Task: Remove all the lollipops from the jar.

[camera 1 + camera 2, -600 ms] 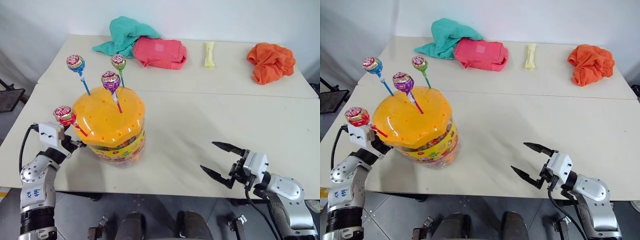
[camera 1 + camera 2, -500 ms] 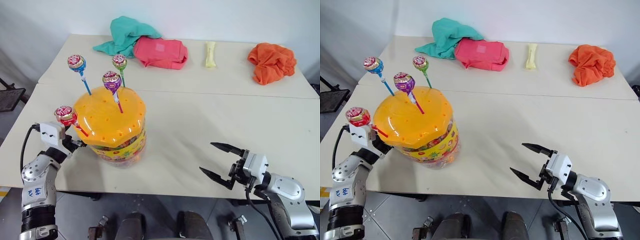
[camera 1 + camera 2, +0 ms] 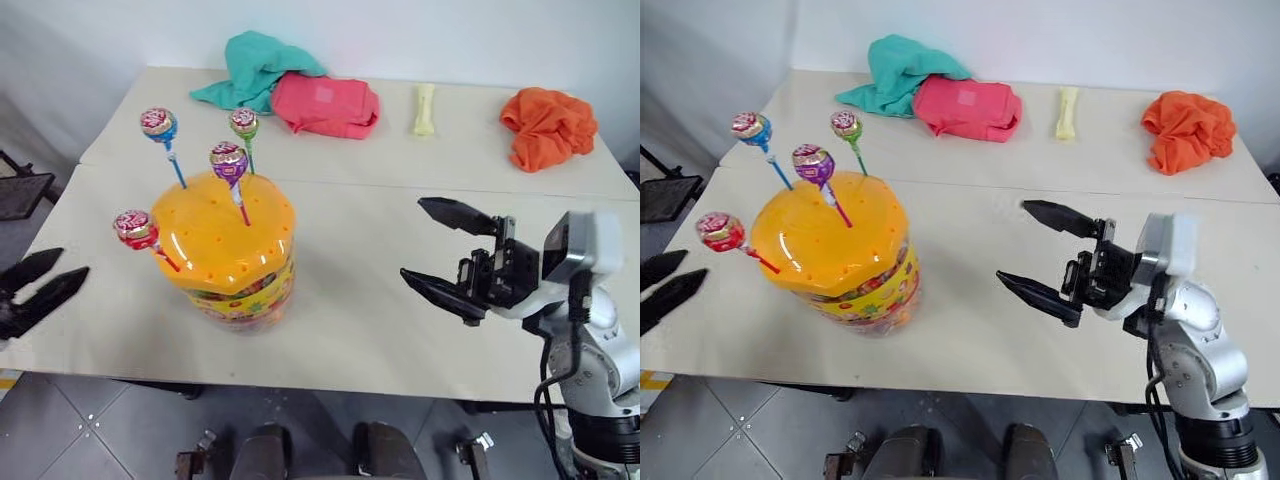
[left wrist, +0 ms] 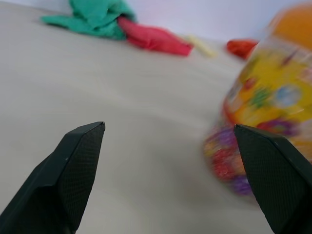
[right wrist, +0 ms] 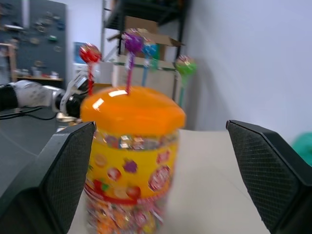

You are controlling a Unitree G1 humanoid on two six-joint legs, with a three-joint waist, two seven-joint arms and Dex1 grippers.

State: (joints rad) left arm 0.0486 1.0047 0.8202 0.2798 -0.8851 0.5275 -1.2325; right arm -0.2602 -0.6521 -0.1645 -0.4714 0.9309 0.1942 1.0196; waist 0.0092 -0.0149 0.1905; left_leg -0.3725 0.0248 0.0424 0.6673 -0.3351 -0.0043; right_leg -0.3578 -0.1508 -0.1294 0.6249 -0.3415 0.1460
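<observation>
- Now the jar (image 3: pixel 228 250) stands on the counter (image 3: pixel 380 330), at about 9 o'clock from the middle of it, with its orange lid on.
- All four lollipops (image 3: pixel 229 160) stick up out of small holes in the lid, so the job looks like it is only at the start.
- One with a red stick (image 3: pixel 135 229) leans out over the lid's edge at 9 o'clock; the blue, purple and green ones stand toward 12 o'clock.
- At 3 o'clock from the jar, the right gripper (image 3: pixel 440 257) hangs over the counter, well apart from the jar, with its fingers spread wide and holding nothing.
- At 9 o'clock, over the counter near its side edge, is the left gripper (image 3: pixel 38 285), fingers also spread and holding nothing.
- Next, I think a gripper must come near one stick, close on it, and pull it straight up out of its hole.
- That red stick is nearest the left gripper, so it looks like the easy one to take.
- Between the jar and the right gripper the counter is bare, so there is lots of room to move and to put candy down.
- At 12 o'clock, far from the jar, lie a teal cloth (image 3: pixel 255 65), a pink cloth (image 3: pixel 325 103), a yellow thing (image 3: pixel 424 108) and an orange cloth (image 3: pixel 548 125).
- Careful: the jar sits close to the front edge at 6 o'clock, so a hard push could tip it off.
</observation>
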